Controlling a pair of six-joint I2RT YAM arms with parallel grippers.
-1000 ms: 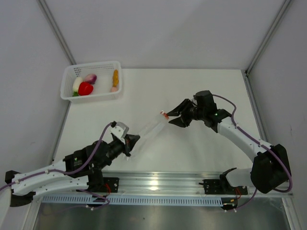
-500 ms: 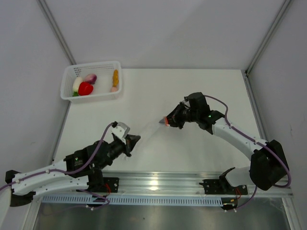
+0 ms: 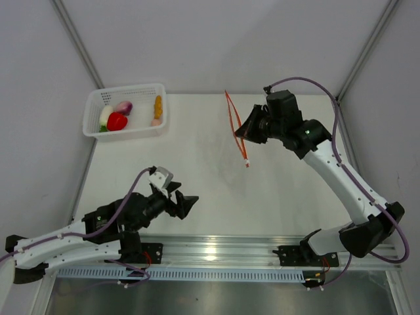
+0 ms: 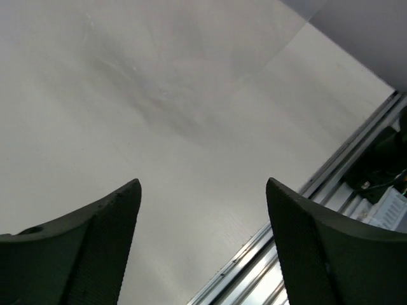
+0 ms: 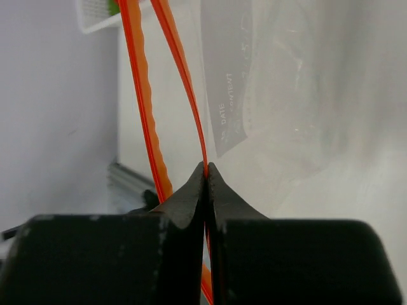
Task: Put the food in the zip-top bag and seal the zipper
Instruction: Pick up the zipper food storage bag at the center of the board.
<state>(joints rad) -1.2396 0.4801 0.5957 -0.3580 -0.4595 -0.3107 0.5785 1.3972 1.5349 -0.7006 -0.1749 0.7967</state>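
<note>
The clear zip-top bag [image 5: 286,95] hangs in the air over the back middle of the table. My right gripper [image 3: 241,133] [image 5: 206,168] is shut on one strip of its orange-red zipper [image 3: 230,111] [image 5: 181,70]; the other strip [image 5: 143,101] bows away, so the mouth gapes. My left gripper [image 3: 187,204] [image 4: 203,184] stands open near the front left, with only bare table between its fingers. The food lies in the white basket [image 3: 93,128]: a red round piece [image 3: 117,121], a white one with green [image 3: 105,116], a purple one [image 3: 125,107], an orange-yellow long one [image 3: 157,105].
The basket sits at the table's back left corner against the grey wall. A metal rail [image 3: 216,249] [image 4: 331,190] runs along the table's front edge, carrying both arm bases. Grey walls close in on the left, back and right.
My right gripper has shut on the zipper strip and lifted the bag up and toward the back. My left gripper has let go of the bag's other end and opened.
</note>
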